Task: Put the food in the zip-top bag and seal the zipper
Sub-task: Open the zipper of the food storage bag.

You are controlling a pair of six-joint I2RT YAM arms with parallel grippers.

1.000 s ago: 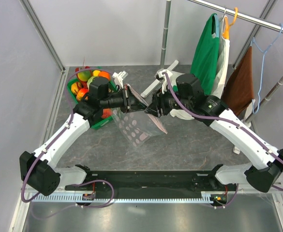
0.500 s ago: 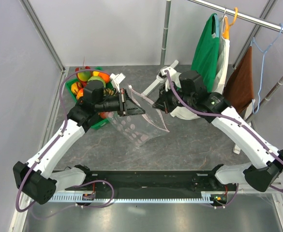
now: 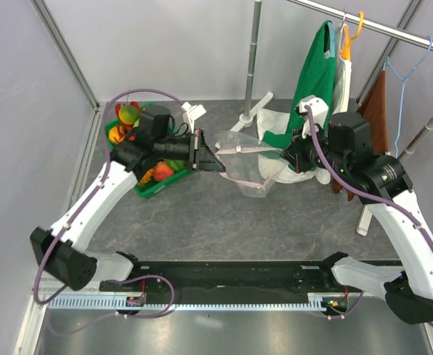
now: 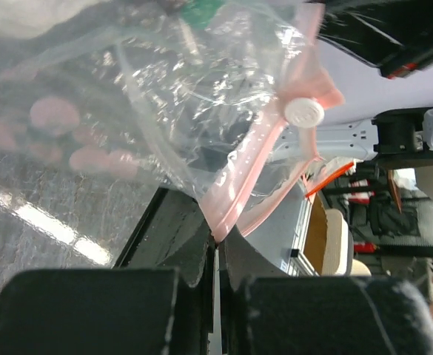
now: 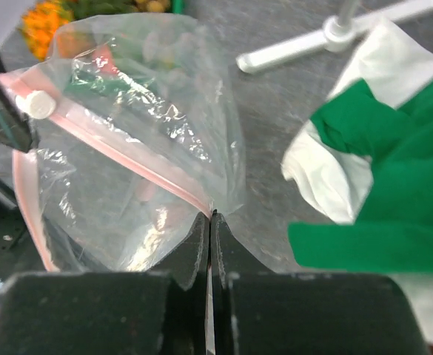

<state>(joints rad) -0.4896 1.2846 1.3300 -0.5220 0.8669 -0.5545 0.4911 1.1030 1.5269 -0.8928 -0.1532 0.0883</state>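
The zip-top bag (image 3: 251, 174), clear with pale pink dots, hangs stretched between my two grippers above the table. Its pink zipper (image 3: 249, 151) runs along the top edge, with a white slider (image 4: 303, 112) near the left end. My left gripper (image 3: 215, 166) is shut on the middle of one lip of the bag's mouth. My right gripper (image 3: 283, 155) is shut on the middle of the opposite lip. Nothing shows inside the bag (image 5: 142, 140). The food (image 3: 129, 114) lies in a green tray (image 3: 148, 188) at the back left, behind my left arm.
Green (image 3: 316, 81), white and brown garments hang from a rack at the right, and green and white cloth (image 5: 379, 177) lies just under my right gripper. A white stand foot (image 3: 257, 112) and pole rise at the back. Grey walls close in the left and back.
My right gripper has closed on one lip of the bag's mouth and pulled it far to the right. The bag's mouth went from nearly closed to wide open. My left gripper shifted slightly.
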